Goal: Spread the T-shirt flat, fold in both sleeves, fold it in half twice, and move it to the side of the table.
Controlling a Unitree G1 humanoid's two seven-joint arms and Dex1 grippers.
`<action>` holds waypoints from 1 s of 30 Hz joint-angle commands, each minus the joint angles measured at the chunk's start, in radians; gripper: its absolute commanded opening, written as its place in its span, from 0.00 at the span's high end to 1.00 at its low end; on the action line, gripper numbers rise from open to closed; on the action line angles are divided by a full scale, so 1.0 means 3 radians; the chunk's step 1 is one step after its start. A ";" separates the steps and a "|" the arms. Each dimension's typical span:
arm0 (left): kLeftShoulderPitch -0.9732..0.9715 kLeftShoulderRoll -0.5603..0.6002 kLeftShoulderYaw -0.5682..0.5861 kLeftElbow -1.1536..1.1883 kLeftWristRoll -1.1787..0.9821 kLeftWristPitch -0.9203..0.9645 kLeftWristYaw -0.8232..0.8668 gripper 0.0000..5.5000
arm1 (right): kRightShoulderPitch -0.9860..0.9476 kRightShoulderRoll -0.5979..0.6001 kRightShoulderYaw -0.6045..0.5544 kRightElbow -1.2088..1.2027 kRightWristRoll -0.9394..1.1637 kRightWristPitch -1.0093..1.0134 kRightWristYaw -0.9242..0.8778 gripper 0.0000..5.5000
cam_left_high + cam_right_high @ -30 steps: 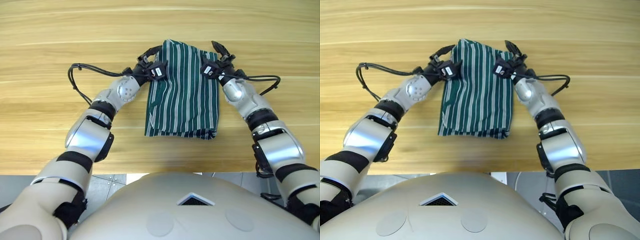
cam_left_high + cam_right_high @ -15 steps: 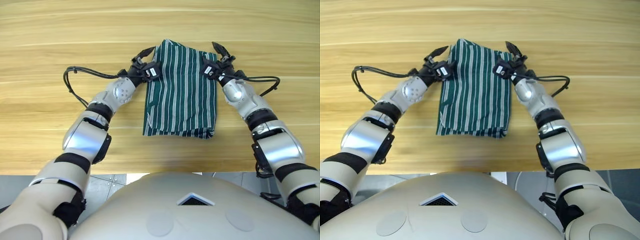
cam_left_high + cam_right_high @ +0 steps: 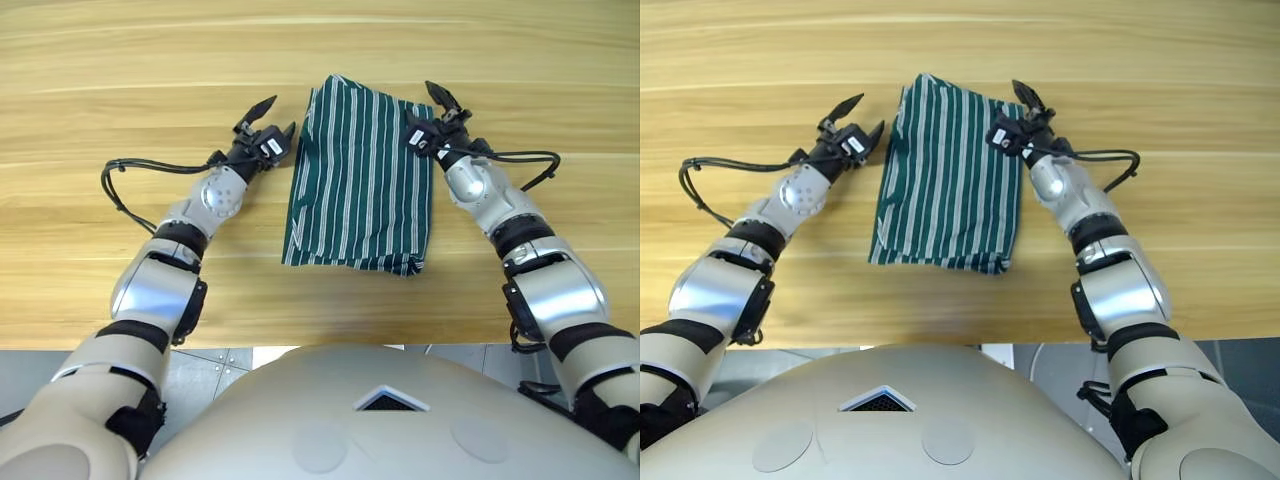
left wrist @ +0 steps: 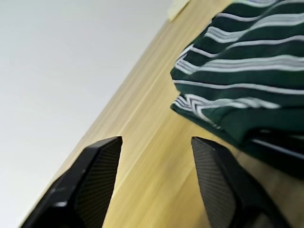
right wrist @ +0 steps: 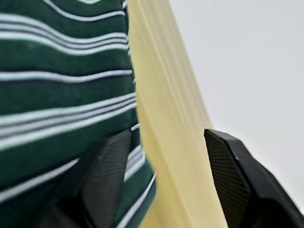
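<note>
On the table (image 3: 120, 60), the folded T-shirt (image 3: 360, 180) was laid between the spread left gripper (image 3: 278, 114) and the spread right gripper (image 3: 441, 96).

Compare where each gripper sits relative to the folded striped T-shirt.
The left gripper lies off the left edge of the T-shirt, the right gripper at its far right corner. The left's fingers are both over bare table; one of the right's is over fabric. Both are open.
</note>
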 commanded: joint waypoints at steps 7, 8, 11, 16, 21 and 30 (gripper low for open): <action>0.0759 0.0103 0.0214 -0.1474 -0.0295 -0.0443 -0.0264 0.51 | 0.1022 -0.0221 -0.0318 -0.2206 0.0123 -0.0082 0.0253 0.49; 0.0848 0.0127 0.0149 -0.1595 -0.0141 -0.0329 -0.0308 0.51 | 0.1140 -0.0262 -0.0279 -0.2238 0.0086 -0.0014 0.0353 0.49; 0.0969 0.0178 -0.0014 -0.1744 0.0240 -0.0004 -0.0389 0.51 | 0.1364 -0.0335 -0.0268 -0.2178 0.0053 0.0200 0.0534 0.49; 0.0947 0.0282 -0.0181 -0.1808 0.0676 0.0349 -0.0411 0.51 | 0.1550 -0.0489 -0.0205 -0.2332 -0.0129 0.0390 0.0765 0.49; 0.0701 0.0228 -0.0255 -0.1796 0.0893 0.0589 -0.0270 0.51 | 0.1599 -0.0544 -0.0106 -0.2462 -0.0255 0.0450 0.0948 0.49; 0.0953 0.0275 -0.0234 -0.1951 0.0815 0.0848 -0.0278 0.51 | 0.1662 -0.0602 -0.0050 -0.2545 -0.0345 0.0499 0.1067 0.49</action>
